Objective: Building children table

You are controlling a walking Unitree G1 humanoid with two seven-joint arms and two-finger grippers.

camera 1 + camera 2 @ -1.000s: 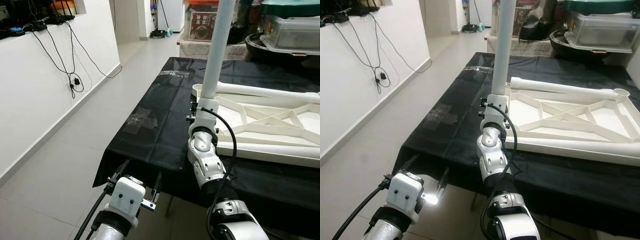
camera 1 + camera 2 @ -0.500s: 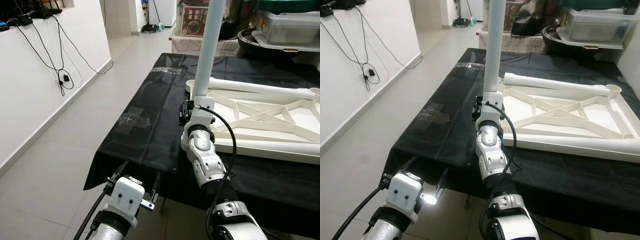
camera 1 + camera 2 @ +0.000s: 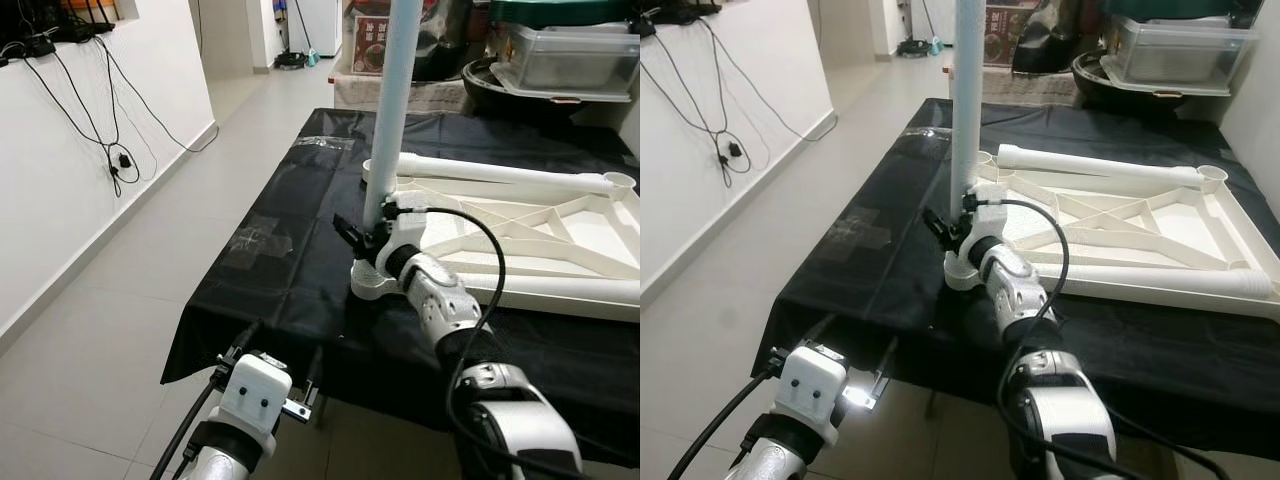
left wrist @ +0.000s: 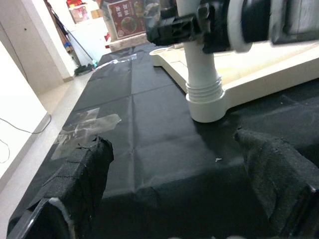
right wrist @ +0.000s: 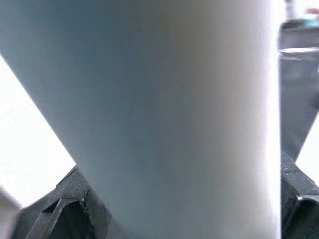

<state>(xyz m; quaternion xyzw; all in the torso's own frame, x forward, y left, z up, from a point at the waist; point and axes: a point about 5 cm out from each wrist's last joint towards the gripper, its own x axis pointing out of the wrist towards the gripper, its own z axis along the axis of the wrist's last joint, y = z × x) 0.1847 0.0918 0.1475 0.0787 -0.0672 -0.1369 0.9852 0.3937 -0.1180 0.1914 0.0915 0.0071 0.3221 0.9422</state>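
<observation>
Reaching forward over the near edge of the table, the right gripper [image 3: 372,228] clasps the upright white table leg [image 3: 392,100] low down, its black fingers closed around the smooth round tube just above the threaded collar. The silver, jointed forearm slants up from the near right with a black cable looping over it. The leg stands in the corner socket [image 4: 206,105] of the upturned white tabletop frame [image 3: 1140,235], a moulded plastic piece with crossing ribs, lying on the right half of the wrinkled black cloth [image 3: 290,260]. The left gripper [image 3: 282,352] hangs low before the table's near edge, its padded fingers [image 4: 87,169] spread apart, grasping nothing.
</observation>
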